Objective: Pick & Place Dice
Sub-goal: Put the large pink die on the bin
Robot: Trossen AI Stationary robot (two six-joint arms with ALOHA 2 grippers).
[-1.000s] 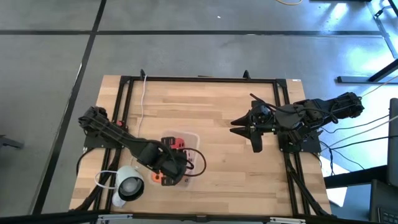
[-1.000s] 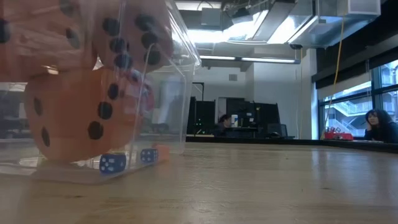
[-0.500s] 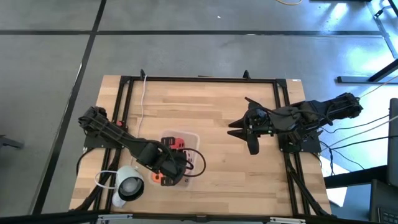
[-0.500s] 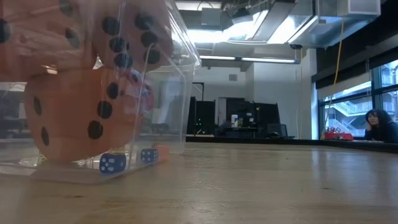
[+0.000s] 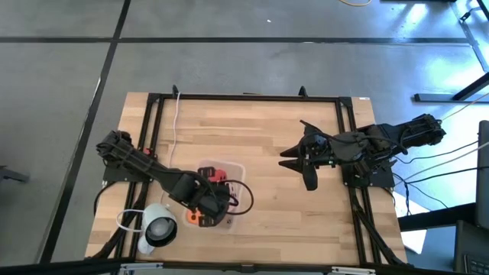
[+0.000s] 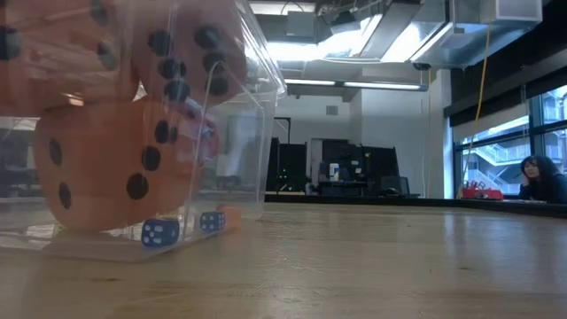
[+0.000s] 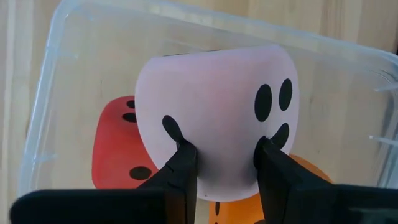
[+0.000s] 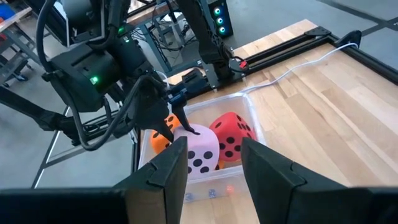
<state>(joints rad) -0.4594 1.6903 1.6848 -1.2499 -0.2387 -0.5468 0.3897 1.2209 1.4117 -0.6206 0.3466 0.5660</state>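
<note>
The left gripper (image 7: pixel 224 165) is clamped on the pale pink soft cube with dark pips (image 7: pixel 217 118), its two dark fingers (image 7: pixel 180 168) pressing into the die's lower sides so that the foam bulges between them. It holds the die inside the clear plastic rectangular bin (image 7: pixel 56 93), just above the other dice. Under and beside the pink die lies the red soft cube with dark pips (image 7: pixel 115 146), and an orange soft cube with dark pips (image 7: pixel 311 171) shows at the pink die's far side (only an edge of it is visible there).

In the high view the left gripper (image 5: pixel 208 200) sits over the bin (image 5: pixel 237 169) near the front left part of the light wooden table (image 5: pixel 267 130), with a white round object (image 5: pixel 159 228) just beside the bin.

The low view looks through the bin wall (image 6: pixel 252 115) at an orange die (image 6: pixel 111 168) resting on the bin floor, with another die stacked above it; two tiny blue dice (image 6: pixel 159 232) lie at the bin's base.

The right gripper (image 8: pixel 214 165) hovers over the table's right half, well apart from the bin, its fingers parted and holding nothing. A person (image 6: pixel 539 175) sits in the room beyond.
</note>
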